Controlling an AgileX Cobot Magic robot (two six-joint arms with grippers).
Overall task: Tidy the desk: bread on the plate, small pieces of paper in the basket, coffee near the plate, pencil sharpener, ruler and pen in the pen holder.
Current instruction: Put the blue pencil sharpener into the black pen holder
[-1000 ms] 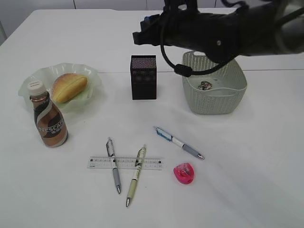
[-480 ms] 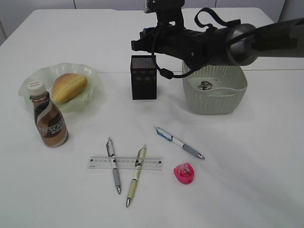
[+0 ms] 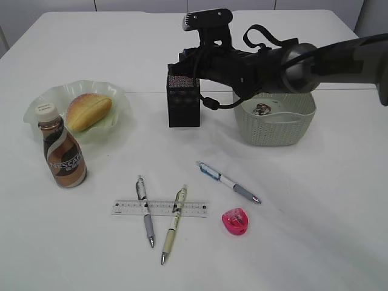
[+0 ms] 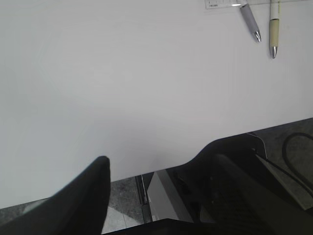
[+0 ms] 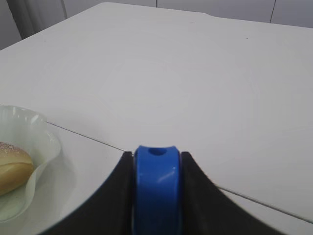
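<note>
My right gripper [image 5: 156, 155] is shut on a blue pencil sharpener [image 5: 156, 193]; in the exterior view this gripper [image 3: 177, 65] hovers just over the black mesh pen holder [image 3: 183, 106]. A pink pencil sharpener [image 3: 236, 220] lies on the desk [image 3: 315, 200]. The clear ruler [image 3: 159, 208] lies under two pens [image 3: 145, 210] [image 3: 173, 223], and a third pen [image 3: 228, 182] lies to the right. The bread [image 3: 89, 111] rests in the plate [image 3: 118, 97], with the coffee [image 3: 62, 153] beside it. The basket [image 3: 276, 127] holds a scrap of paper [image 3: 262, 109]. My left gripper [image 4: 156, 171] is open and empty at the desk's near edge.
The right arm [image 3: 291, 60] stretches across above the basket from the right. In the left wrist view the ruler's end [image 4: 222, 3] and two pen tips [image 4: 254, 29] [image 4: 274, 44] show at the top, with floor below the desk edge.
The right arm has lowered and drawn back, bringing the blue sharpener down to just above the pen holder. Nothing on the desk has moved.
</note>
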